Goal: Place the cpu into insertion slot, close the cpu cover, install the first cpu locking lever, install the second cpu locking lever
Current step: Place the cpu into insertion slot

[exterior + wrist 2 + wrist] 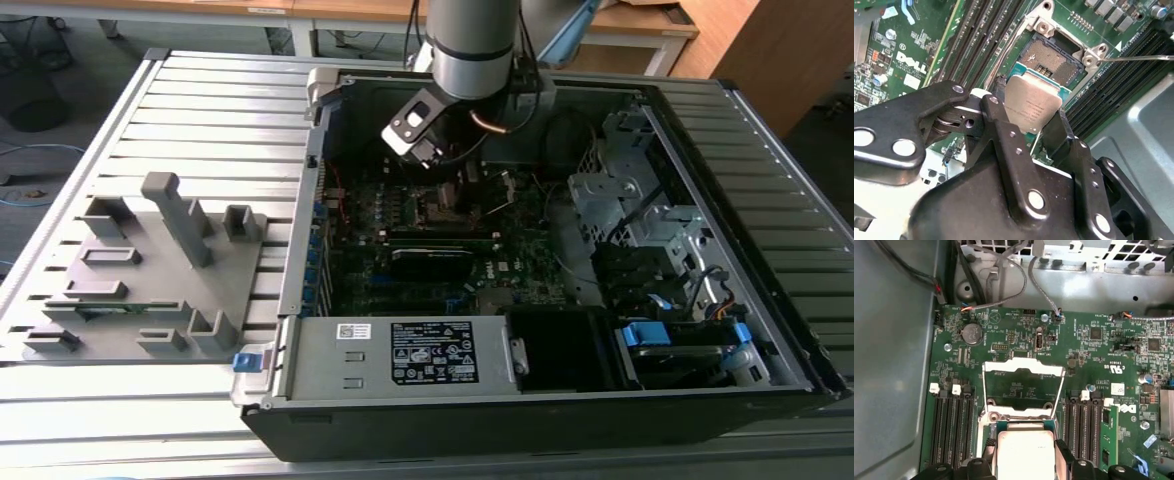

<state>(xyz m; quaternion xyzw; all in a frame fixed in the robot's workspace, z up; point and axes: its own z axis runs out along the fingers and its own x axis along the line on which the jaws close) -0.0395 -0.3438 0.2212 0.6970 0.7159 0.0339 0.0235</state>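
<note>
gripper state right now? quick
gripper: shut on the cpu, over the insertion slot, not seated.

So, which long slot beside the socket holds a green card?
The outermost slot on the side away from the grey case wall; the others sit empty.

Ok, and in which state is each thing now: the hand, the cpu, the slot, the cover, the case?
hand: shut on the cpu.
cpu: held in the air, not yet in the insertion slot.
insertion slot: uncovered and empty.
cpu cover: swung open.
computer case: open, board exposed.
</note>
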